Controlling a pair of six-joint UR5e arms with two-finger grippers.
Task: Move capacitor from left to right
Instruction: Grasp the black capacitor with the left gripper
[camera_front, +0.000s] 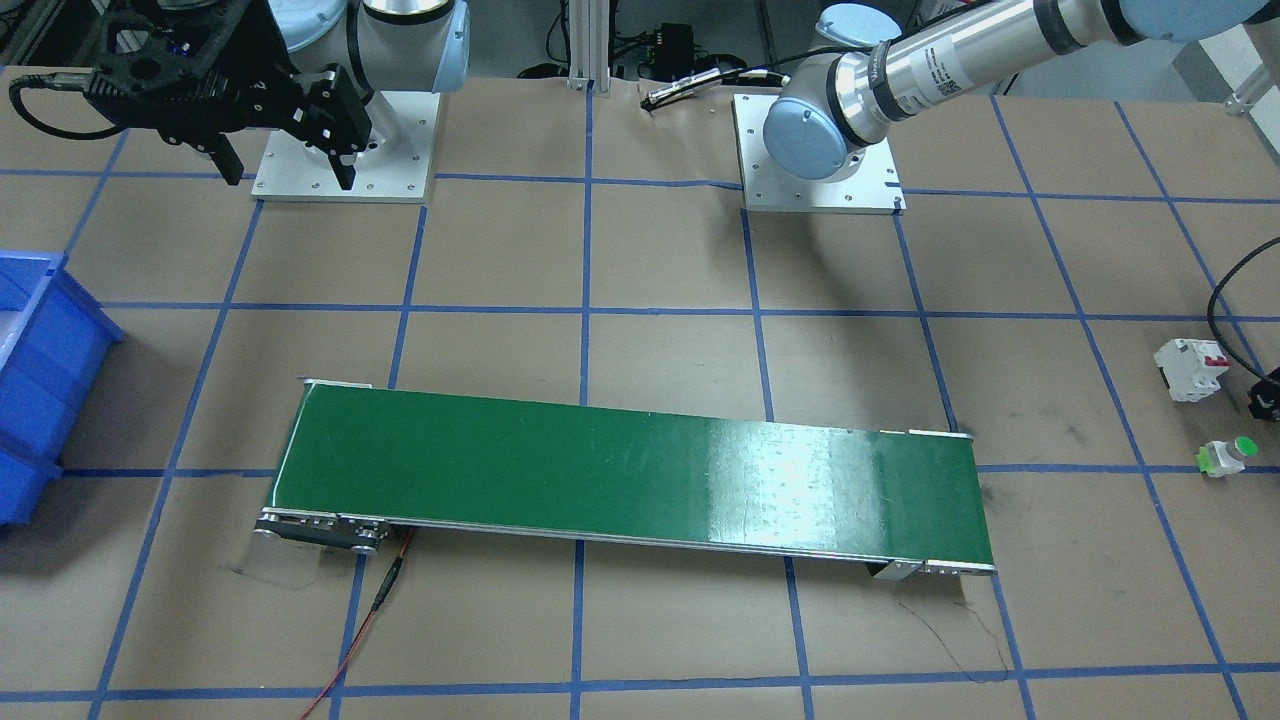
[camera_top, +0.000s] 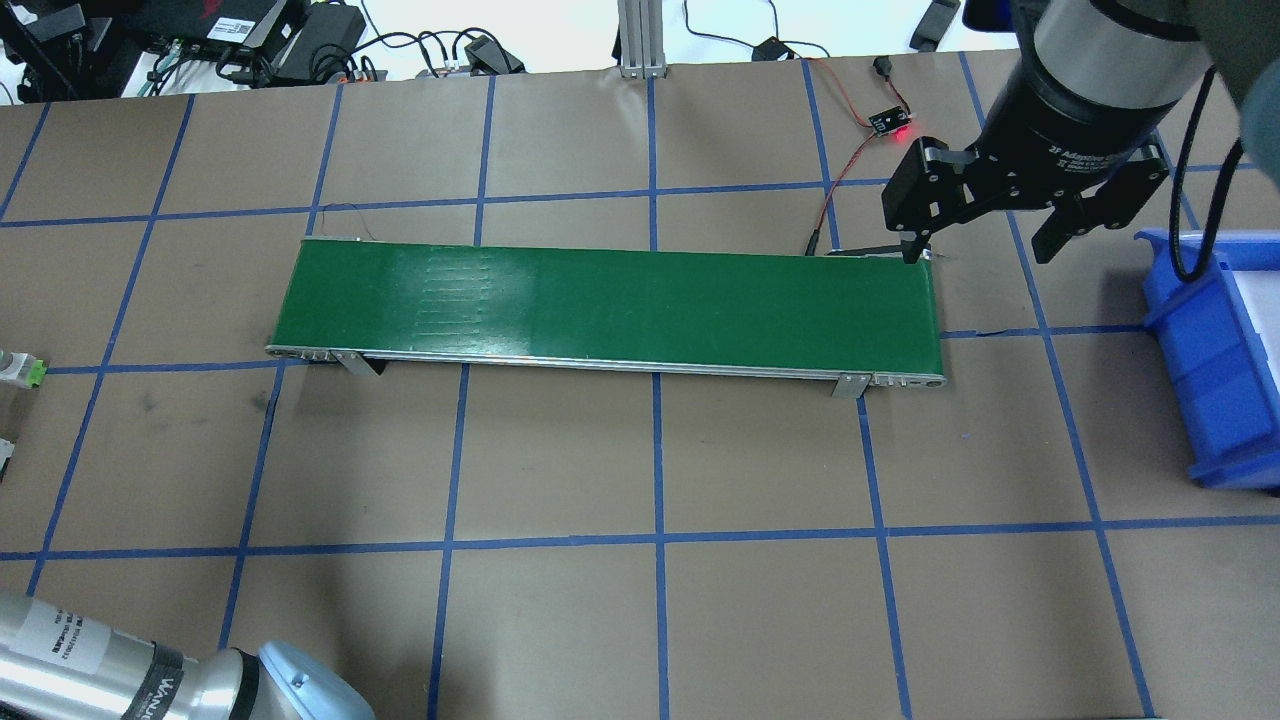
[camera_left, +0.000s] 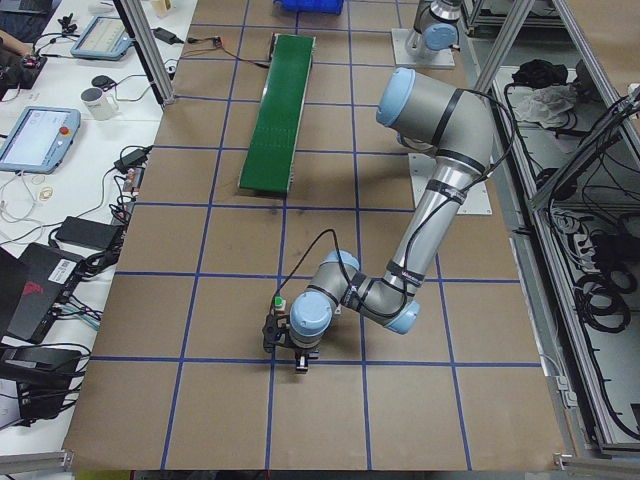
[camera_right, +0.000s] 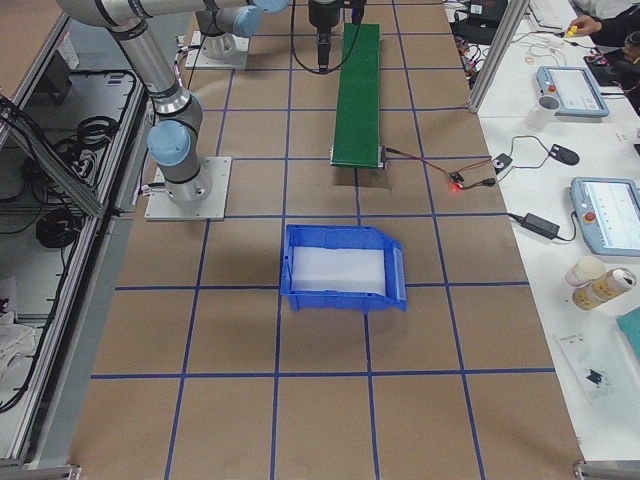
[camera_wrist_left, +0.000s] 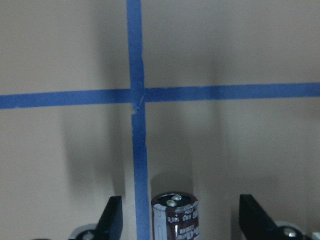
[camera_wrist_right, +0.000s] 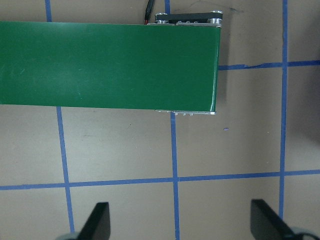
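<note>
Straddling the capacitor (camera_wrist_left: 175, 216), well off the left end of the conveyor (camera_top: 610, 300), with left gripper (camera_wrist_left: 180, 201) wide, holding nothing. Next: likely close, then lift. Right gripper (camera_wrist_right: 182, 220) near its other end, likewise wide, empty.

I count one conveyor (camera_front: 630, 475), one bin (camera_front: 45, 380), one capacitor (camera_wrist_left: 175, 216), one breaker (camera_front: 1192, 368) and one button (camera_front: 1228, 457). Grippers total two: left gripper (camera_wrist_left: 181, 216) and right gripper (camera_wrist_right: 180, 220).

Silver arms (camera_front: 940, 70), pale-blue joint caps (camera_front: 800, 140), black right pincer (camera_top: 975, 257).
</note>
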